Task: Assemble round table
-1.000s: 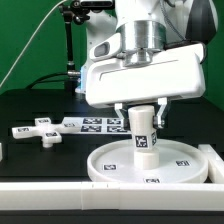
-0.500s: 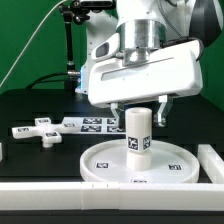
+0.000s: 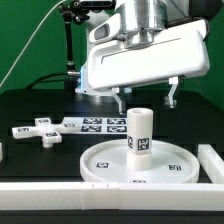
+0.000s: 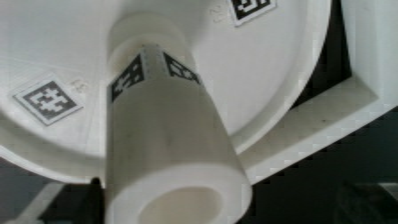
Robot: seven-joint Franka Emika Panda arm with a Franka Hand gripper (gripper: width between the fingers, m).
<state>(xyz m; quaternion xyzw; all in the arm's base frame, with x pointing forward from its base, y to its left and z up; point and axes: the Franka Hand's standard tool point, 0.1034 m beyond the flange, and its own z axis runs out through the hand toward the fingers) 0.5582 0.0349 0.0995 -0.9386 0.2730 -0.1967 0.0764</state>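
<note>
The short cylindrical leg stands upright in the middle of the large rimmed round disc, which lies on the black table. My gripper hangs just above the leg's top, open and empty, with a finger on each side and clear of the leg. The cross-shaped foot piece lies on the table at the exterior view's left, apart from the disc. In the wrist view the leg fills the middle, seen from above with its hollow top end close, and the disc lies beneath it. My fingertips show there at the bottom left and bottom right corners.
The marker board lies behind the disc, between it and the foot piece. The long white border wall runs along the front edge and turns up at the exterior view's right. A black stand rises at the back.
My gripper has let go of the leg and risen above it. The leg now stands alone on the disc. The disc and leg shifted a little toward the exterior view's left.
</note>
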